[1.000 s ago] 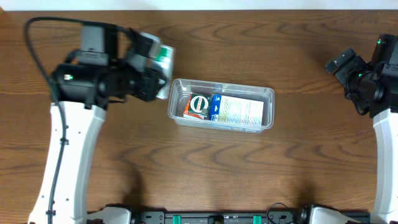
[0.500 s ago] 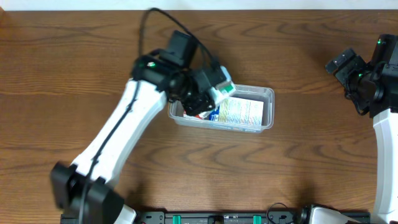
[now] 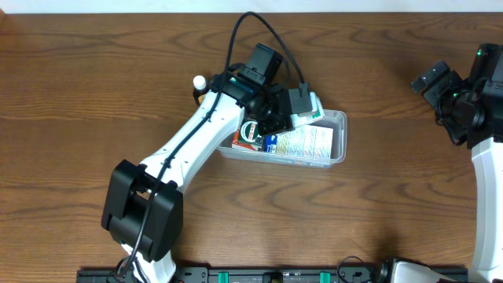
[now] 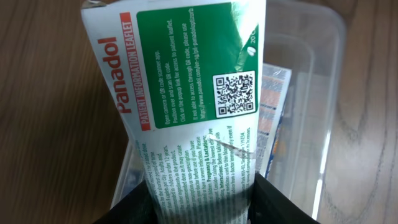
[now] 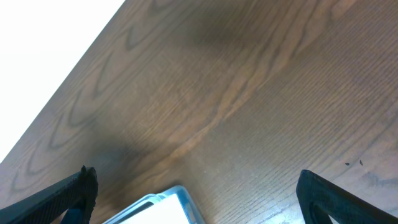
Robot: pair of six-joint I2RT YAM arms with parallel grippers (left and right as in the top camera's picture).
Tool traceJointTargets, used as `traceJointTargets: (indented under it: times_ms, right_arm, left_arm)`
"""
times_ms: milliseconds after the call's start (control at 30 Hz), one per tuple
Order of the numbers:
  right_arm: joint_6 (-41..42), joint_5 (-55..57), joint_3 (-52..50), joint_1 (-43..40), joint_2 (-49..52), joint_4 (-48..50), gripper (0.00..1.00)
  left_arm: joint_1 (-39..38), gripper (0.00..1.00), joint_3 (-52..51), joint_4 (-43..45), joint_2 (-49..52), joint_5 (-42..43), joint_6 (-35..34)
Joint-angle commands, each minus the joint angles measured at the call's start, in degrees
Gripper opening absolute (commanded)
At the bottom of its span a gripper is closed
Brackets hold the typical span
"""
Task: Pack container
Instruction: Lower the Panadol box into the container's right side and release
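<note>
The clear plastic container sits mid-table and holds a red and green small box and a blue-and-white box. My left gripper is shut on a green and white Panadol box and holds it over the container's back edge, above the container's inside. My right gripper is open and empty at the far right, well away from the container. A blue-rimmed white object shows between its fingers.
A small white bottle cap shows on the table behind my left arm. The wooden table extends left and in front of the container.
My left arm has swung right from the table's left side, carrying the Panadol box over the container. The right arm has not moved.
</note>
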Motion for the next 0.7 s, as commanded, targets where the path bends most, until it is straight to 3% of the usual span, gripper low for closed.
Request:
traceJointTargets:
  times_ms: [0,267,500,667]
  right_arm:
    - [0.5,0.4,0.1,-0.3,0.2,0.0,0.99]
    - [0.5,0.4,0.1,-0.3,0.2,0.0,0.99]
    - [0.5,0.4,0.1,-0.3,0.2,0.0,0.99]
    - [0.5,0.4,0.1,-0.3,0.2,0.0,0.99]
  left_arm:
    - [-1.8,0.45,0.1,0.1,-0.4,0.4,3.0]
    - [-5.2,0.45,0.1,-2.9,-0.2,0.1,9.1]
    - [-5.6,0.45,0.1,-5.7,2.0,-5.7,9.4]
    - [-5.6,0.56,0.1,-5.1,3.7,-6.9,9.4]
